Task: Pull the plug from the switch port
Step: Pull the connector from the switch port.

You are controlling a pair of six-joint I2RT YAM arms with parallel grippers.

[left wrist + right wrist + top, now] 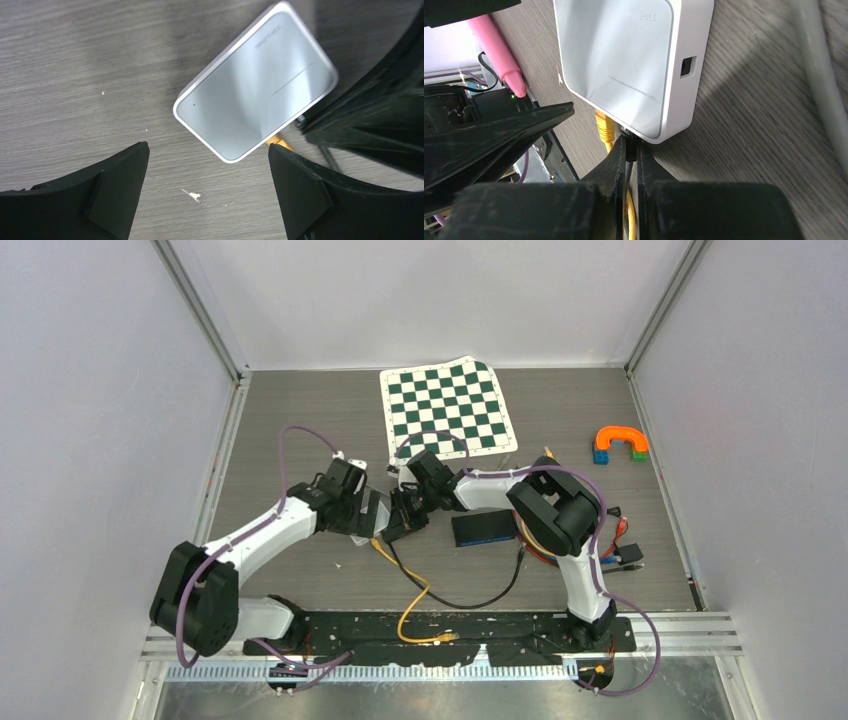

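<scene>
A white switch (624,55) lies flat on the wood table; it also shows in the left wrist view (255,90). A black plug (630,139) and a yellow plug (605,126) sit side by side in its near edge. My right gripper (631,145) is shut on the black plug right at the port. My left gripper (207,165) is open and empty, with the switch's corner just ahead of its fingertips. In the top view both grippers, left (372,515) and right (405,515), meet over the switch, which is mostly hidden there.
A yellow cable (410,605) and a black cable (470,600) trail from the switch toward the near edge. A black box (483,529) lies right of the grippers. A chessboard mat (447,410) lies behind. Orange and blue blocks (620,445) stand at the far right.
</scene>
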